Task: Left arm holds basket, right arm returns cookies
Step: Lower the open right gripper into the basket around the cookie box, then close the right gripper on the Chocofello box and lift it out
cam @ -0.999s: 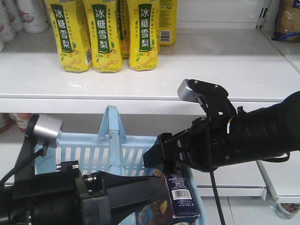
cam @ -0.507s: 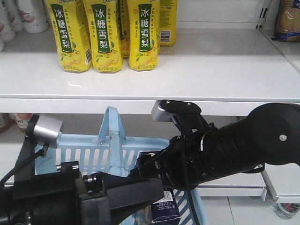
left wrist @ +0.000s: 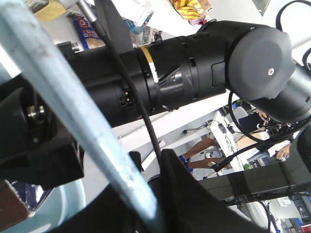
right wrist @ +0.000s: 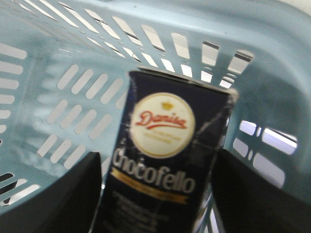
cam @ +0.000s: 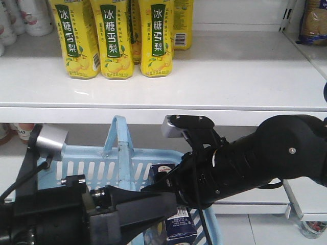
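Observation:
The light blue basket (cam: 87, 166) hangs below the shelf, its handle (cam: 120, 140) upright. My left gripper (left wrist: 150, 204) is shut on a pale blue bar of the basket (left wrist: 73, 107), which runs slantwise between the jaws. The black left arm (cam: 76, 217) fills the bottom left of the front view. My right gripper (right wrist: 156, 162) reaches into the basket from the right. Its fingers (right wrist: 63, 194) are around the cookies (right wrist: 165, 165), a navy "Chocofello" carton standing inside. In the front view the right arm (cam: 245, 163) hides the carton's middle, and its lower end (cam: 181, 229) shows.
A white shelf (cam: 230, 76) runs above the basket, with yellow bottles (cam: 112, 41) at its left and white bottles (cam: 30, 15) in the far corner. A packet (cam: 314, 20) sits at the top right. A lower shelf edge (cam: 255, 206) lies behind the right arm.
The right arm has swung left and lower into the basket. The cookies carton shifted left with it. The left arm and basket stayed put.

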You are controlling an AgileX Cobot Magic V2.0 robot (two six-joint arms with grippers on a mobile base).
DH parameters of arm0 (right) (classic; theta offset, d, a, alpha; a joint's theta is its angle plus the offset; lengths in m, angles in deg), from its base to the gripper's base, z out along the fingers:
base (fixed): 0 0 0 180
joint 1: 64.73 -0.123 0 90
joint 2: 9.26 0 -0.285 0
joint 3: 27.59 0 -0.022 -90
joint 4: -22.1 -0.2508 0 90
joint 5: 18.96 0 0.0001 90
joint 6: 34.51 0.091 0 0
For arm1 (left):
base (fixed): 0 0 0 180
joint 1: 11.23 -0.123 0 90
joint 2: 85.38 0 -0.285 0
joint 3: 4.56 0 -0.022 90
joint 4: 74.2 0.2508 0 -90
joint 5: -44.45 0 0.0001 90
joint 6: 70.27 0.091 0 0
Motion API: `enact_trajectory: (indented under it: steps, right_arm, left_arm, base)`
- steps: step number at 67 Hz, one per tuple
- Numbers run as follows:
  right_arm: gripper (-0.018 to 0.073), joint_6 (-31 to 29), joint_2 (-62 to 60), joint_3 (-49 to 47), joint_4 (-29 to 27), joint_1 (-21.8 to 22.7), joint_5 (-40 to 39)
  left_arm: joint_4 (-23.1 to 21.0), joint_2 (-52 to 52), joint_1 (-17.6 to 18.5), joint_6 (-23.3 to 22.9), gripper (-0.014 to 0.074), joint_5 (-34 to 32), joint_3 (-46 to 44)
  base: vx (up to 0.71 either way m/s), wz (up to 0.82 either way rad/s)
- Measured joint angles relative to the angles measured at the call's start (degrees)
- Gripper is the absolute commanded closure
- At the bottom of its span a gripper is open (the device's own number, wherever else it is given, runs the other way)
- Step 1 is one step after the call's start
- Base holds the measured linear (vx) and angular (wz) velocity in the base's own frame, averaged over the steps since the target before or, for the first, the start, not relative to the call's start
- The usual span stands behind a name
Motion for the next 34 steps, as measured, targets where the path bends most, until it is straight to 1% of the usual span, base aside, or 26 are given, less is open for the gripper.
enact_trajectory:
  steps: [9,17,23,34]
  right_arm:
    - [0.0263,0.0,0.0,0.0,0.1,0.0,0.4]
    - [0.0309,0.0,0.0,0.0,0.2,0.0,0.4]
    - [0.0324,-0.1,0.0,0.0,0.4,0.0,0.4]
    - [0.0319,-0.1,0.0,0.0,0.5,0.0,0.5]
  left_arm:
    - [0.0,0.0,0.0,0.0,0.0603,0.0,0.0]
    - [0.0,0.0,0.0,0.0,0.0603,-0.2,0.0]
    - [0.0,0.0,0.0,0.0,0.0603,-0.2,0.0]
    - [0.0,0.0,0.0,0.0,0.0603,-0.2,0.0]
  base:
    - [0.0,0.0]
    - [0.0,0.0]
    - [0.0,0.0]
    - [0.0,0.0]
